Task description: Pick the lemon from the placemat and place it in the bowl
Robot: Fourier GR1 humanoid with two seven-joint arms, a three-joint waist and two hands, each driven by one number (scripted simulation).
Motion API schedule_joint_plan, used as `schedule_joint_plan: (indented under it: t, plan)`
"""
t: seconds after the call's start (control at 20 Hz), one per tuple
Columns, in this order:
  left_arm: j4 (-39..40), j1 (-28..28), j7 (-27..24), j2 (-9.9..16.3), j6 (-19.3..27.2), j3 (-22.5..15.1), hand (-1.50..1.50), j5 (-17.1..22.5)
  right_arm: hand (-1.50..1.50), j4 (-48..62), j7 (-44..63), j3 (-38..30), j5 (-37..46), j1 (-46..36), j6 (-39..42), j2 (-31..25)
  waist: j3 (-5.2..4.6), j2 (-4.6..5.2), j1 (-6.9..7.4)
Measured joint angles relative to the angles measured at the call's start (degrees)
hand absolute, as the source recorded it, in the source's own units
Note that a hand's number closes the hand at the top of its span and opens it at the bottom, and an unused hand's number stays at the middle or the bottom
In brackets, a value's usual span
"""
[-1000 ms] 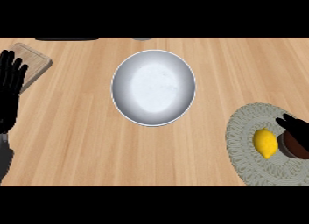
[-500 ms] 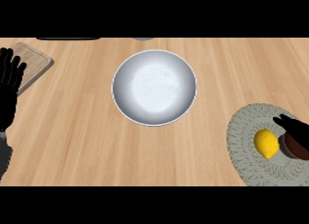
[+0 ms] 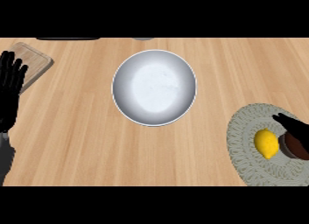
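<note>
The yellow lemon (image 3: 266,143) lies on the round grey placemat (image 3: 247,157) at the lower right of the counter. My right hand (image 3: 300,139) sits just to the right of the lemon, fingers reaching over the mat above and to the right of the fruit but not curled round it. The white bowl (image 3: 155,87) stands empty in the middle of the counter, up and to the left of the mat. At the left edge my left hand (image 3: 4,94) rests open with its fingers pointing up.
A wooden board (image 3: 34,65) lies at the far left behind my left hand. Dark items sit along the back edge of the wooden counter (image 3: 86,140). Bare wood separates the bowl from the placemat.
My right hand has crept slightly closer to the lemon from the right. The left hand has shifted a little. The lemon stays on the mat.
</note>
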Motion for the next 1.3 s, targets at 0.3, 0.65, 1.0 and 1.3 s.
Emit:
schedule_joint_plan:
  t: [0.3,0.65,1.0,1.3]
  plan:
    - [-2.1,-0.2,1.9,-0.9,0.0,0.5,0.00,-1.1,-1.50,4.9,-4.9,-0.6,5.8,-0.3,0.9,5.5,0.00,-0.02,0.08]
    - [-3.1,-0.6,3.4,-2.5,0.1,1.2,0.00,-2.8,-1.50,9.6,-12.6,-1.7,12.0,-0.2,2.2,10.9,-0.01,-0.03,0.04]
    - [-1.5,-0.2,1.5,-3.4,-2.0,2.6,0.00,-3.8,-1.50,13.9,-15.3,-3.7,16.9,-1.3,5.1,14.8,-0.03,-0.02,0.04]
    - [-3.9,-0.2,3.9,-3.8,-2.2,3.1,0.00,-4.5,-1.50,18.8,-19.0,-4.3,21.4,-1.9,5.2,18.2,-0.03,-0.04,0.13]
